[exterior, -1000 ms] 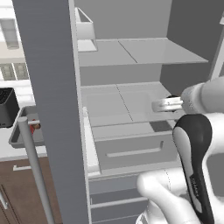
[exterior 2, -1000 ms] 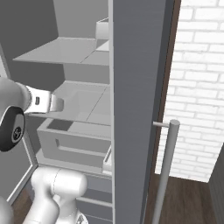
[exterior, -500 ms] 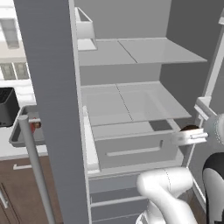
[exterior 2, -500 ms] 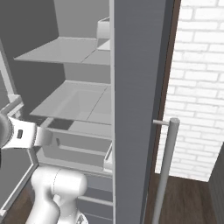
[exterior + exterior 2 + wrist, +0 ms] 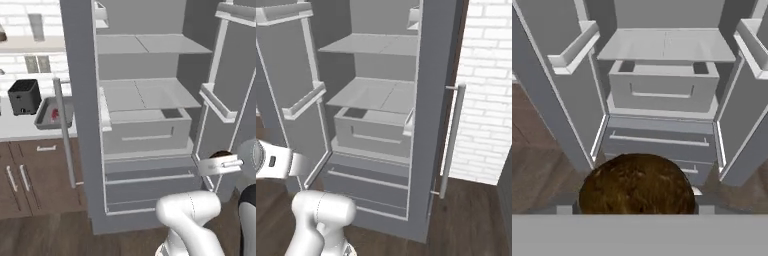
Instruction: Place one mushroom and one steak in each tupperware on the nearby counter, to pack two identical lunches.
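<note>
**A:** Where is the gripper (image 5: 226,161)?

**B:** Low at the right of the left base view, in front of the open grey fridge (image 5: 145,100), level with its lower drawers (image 5: 150,182). A dark rounded shape sits at its tip. In the hand view a brown mushroom (image 5: 637,185) lies close against the camera, with the fridge interior beyond it.

**A:** Is the gripper holding that mushroom?

**B:** It appears clamped on it: the mushroom sits right where the finger tips rise, hiding them, so the jaws' exact spacing cannot be read.

**A:** And the rest of the task's things?

**B:** On the left, the light-grey counter (image 5: 20,131) runs over dark brown cabinets (image 5: 35,175). A grey tupperware (image 5: 52,113) rests on it just beside the fridge's left door, with a red-pink steak (image 5: 55,114) inside. A black box (image 5: 24,96) stands just left of the tray.

**A:** The fridge itself?

**B:** Both doors stand open. Two shelves (image 5: 376,45) and a pulled-out crisper drawer (image 5: 373,130) show in the right base view, with a white brick wall (image 5: 486,90) to the right.
</note>
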{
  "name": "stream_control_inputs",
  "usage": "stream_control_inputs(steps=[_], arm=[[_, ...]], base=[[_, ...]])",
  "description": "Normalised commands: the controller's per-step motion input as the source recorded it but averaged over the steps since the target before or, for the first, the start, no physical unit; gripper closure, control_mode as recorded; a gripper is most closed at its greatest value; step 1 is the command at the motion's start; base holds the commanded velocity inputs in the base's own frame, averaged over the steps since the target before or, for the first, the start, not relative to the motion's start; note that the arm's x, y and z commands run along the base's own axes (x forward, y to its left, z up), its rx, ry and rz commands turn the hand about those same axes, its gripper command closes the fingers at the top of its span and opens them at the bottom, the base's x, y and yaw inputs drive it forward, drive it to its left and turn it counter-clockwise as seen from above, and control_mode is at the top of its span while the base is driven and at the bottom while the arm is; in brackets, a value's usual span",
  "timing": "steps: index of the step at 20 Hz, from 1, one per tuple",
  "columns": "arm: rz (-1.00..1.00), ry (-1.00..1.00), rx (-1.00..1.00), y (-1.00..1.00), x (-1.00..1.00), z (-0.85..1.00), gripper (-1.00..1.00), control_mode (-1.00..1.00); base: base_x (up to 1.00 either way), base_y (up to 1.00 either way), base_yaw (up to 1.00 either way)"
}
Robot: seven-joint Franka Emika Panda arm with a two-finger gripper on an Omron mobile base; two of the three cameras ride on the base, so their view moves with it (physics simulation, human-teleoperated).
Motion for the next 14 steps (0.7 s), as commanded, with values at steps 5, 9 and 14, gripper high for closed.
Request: stream_control_inputs(steps=[5,9,14], arm=[[0.00,0.00,0.00,0.00,0.00,0.00,1.00,1.00],[0.00,0.00,0.00,0.00,0.00,0.00,1.00,1.00],[0.00,0.00,0.00,0.00,0.00,0.00,1.00,1.00]], base=[[-0.25,0.93,0.55],[-0.02,0.99,0.67],[0.24,0.93,0.59]])
